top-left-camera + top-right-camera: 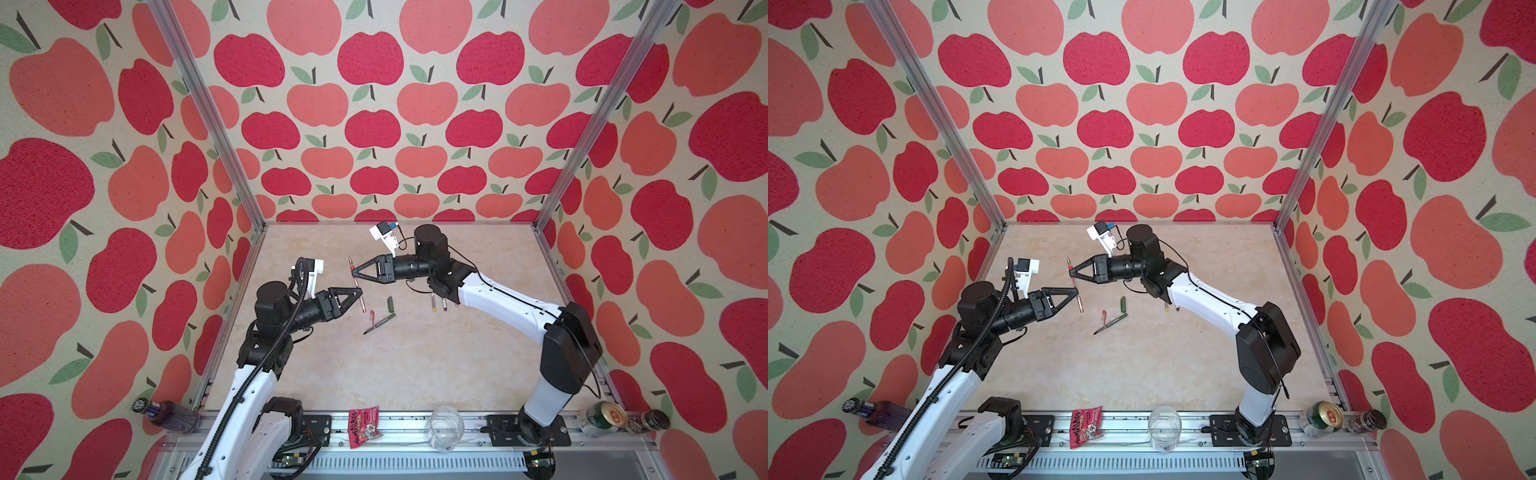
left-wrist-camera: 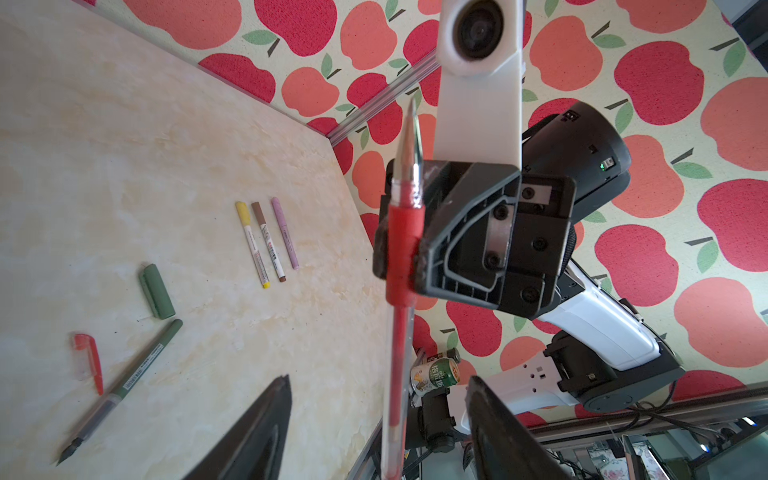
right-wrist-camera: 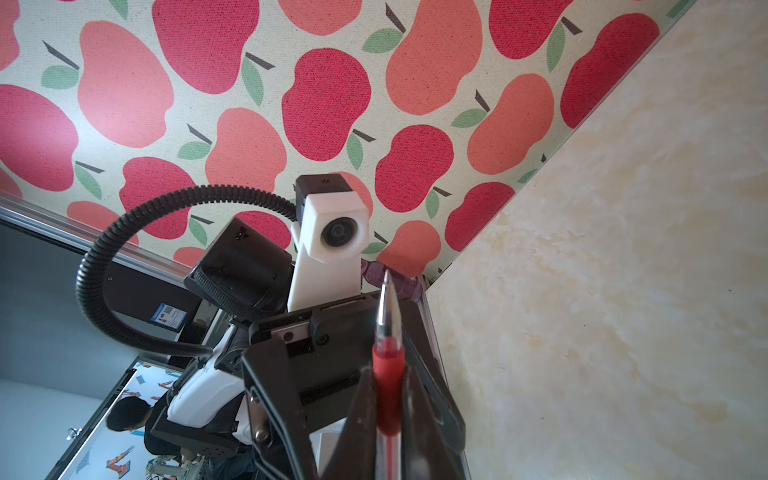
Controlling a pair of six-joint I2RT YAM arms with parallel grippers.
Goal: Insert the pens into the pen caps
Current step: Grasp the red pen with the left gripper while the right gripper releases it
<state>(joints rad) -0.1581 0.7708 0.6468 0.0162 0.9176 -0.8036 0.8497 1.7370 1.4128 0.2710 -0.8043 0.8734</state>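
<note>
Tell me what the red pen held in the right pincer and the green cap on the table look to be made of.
Red pen: clear glossy plastic barrel, the red ink tube showing through; matte red grip sleeve, likely rubber; shiny silver tip, probably metal. Green cap: opaque plastic, dull satin finish, no glare.

My left tool (image 1: pixel 360 293) and right tool (image 1: pixel 353 272) were black. The red pen (image 2: pixel 400 249) had a red grip, clear barrel and silver tip. The green pen (image 2: pixel 141 370) and green cap (image 2: pixel 158 297) were dark olive, the red cap (image 2: pixel 85 355) translucent red. The yellow pen (image 2: pixel 251 243) and brown pen (image 2: pixel 268 241) had white barrels; the lilac pen (image 2: pixel 285 232) was lilac throughout. My bench (image 2: pixel 124 166) was cream marble, and the walls (image 1: pixel 370 124) showed red and coral apples with green leaves.
</note>
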